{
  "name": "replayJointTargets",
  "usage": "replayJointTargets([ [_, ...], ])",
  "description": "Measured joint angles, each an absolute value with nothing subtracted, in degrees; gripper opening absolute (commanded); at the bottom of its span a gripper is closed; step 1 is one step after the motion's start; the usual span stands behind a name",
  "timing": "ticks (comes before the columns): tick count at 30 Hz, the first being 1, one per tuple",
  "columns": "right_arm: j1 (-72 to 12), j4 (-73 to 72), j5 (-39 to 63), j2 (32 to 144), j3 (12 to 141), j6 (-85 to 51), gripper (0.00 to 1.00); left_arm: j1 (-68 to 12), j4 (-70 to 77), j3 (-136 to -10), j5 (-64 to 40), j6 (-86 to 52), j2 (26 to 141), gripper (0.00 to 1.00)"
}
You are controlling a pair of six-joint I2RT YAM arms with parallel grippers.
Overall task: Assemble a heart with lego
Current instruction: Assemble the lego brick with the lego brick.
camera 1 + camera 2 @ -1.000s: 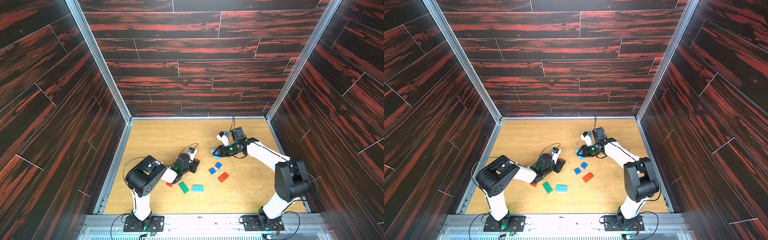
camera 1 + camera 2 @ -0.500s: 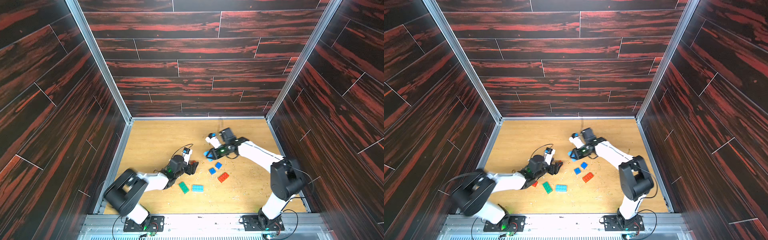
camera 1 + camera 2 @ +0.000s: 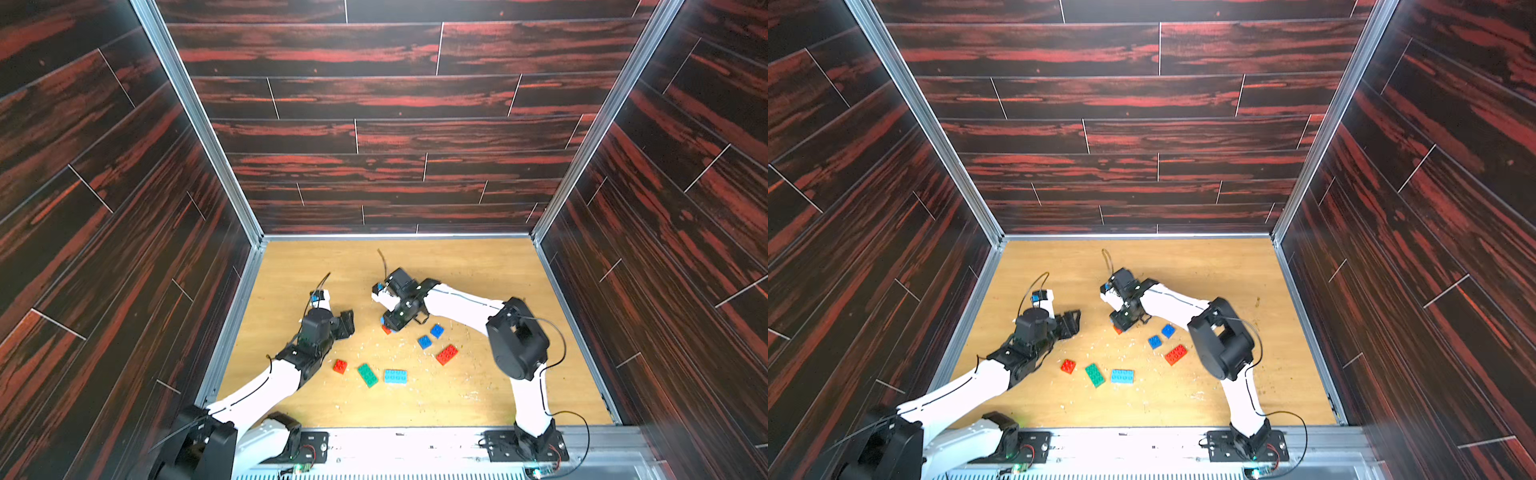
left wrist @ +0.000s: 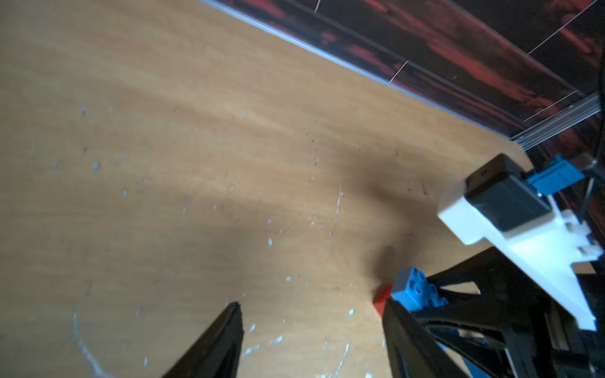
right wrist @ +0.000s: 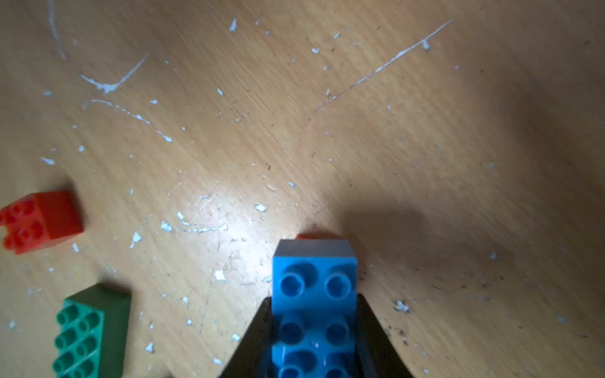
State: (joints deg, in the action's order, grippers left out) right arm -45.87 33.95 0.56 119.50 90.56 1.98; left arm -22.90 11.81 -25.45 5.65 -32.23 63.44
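- I count three red bricks: a red square [image 3: 339, 366], a red rectangle [image 3: 446, 354] and a half-hidden red piece [image 3: 386, 331].
- Four blue: two dark-blue squares [image 3: 424, 342] [image 3: 436, 331], a light-blue rectangle [image 3: 395, 376] and a long blue brick [image 5: 314, 288].
- One green rectangle [image 3: 368, 375].

red brick [image 5: 316, 236]: mostly hidden behind blue brick [image 5: 314, 284] | green brick [image 5: 88, 330]: cut by edge

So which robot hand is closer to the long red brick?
Right. The right gripper, shut on a light-blue brick, is nearest the long red brick; the open left gripper is farther off, beyond the right one.
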Motion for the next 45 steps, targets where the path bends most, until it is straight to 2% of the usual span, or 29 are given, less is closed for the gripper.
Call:
replayJointTargets([
  [8,-47.1,36.3,-3.4,121.2,92.5,0.0,0.0,-22.2,8.1,-25.3,5.7,-34.3,61.8,0.74],
  [35,-49.7,37.2,-6.1,123.1,94.0,-5.0,0.0,-21.7,7.0,-25.2,5.8,-34.9,61.8,0.75],
  [45,-50.4,37.5,-7.1,125.2,95.9,-0.9,0.0,-21.6,6.2,-24.4,5.8,-35.3,61.8,0.75],
])
